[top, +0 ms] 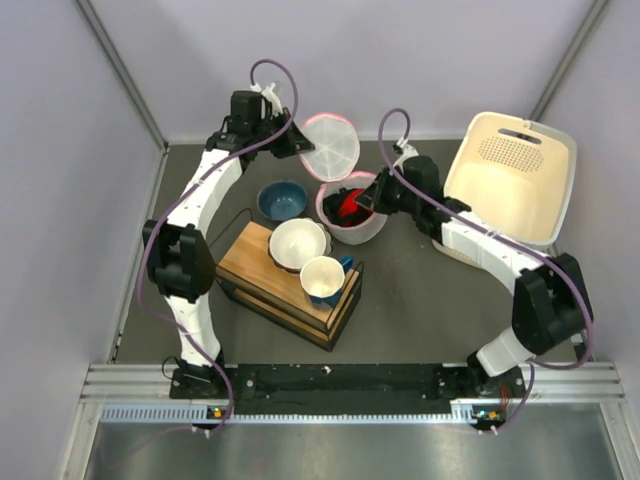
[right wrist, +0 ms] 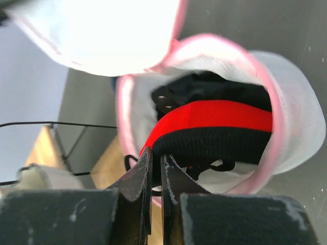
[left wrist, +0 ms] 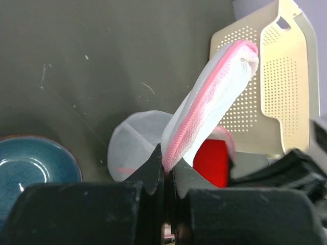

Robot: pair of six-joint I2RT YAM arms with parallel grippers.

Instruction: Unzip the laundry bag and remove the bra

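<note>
The white mesh laundry bag [top: 368, 218] stands open mid-table, its pink-trimmed lid [top: 330, 146] lifted up and back. My left gripper [top: 296, 140] is shut on the lid's pink zipper rim [left wrist: 196, 120]. The red and black bra [top: 350, 203] lies in the bag's mouth. My right gripper [top: 366, 200] is shut on the bra's black edge [right wrist: 209, 143] at the bag's rim [right wrist: 121, 109]. The bra's red band [right wrist: 214, 116] shows inside the bag, and as a red patch [left wrist: 210, 161] in the left wrist view.
A cream perforated basket [top: 515, 175] stands at the back right. A blue bowl [top: 283, 200] sits left of the bag. A wooden box [top: 290, 285] in front carries a white bowl [top: 298, 243] and a blue-handled cup [top: 324, 278].
</note>
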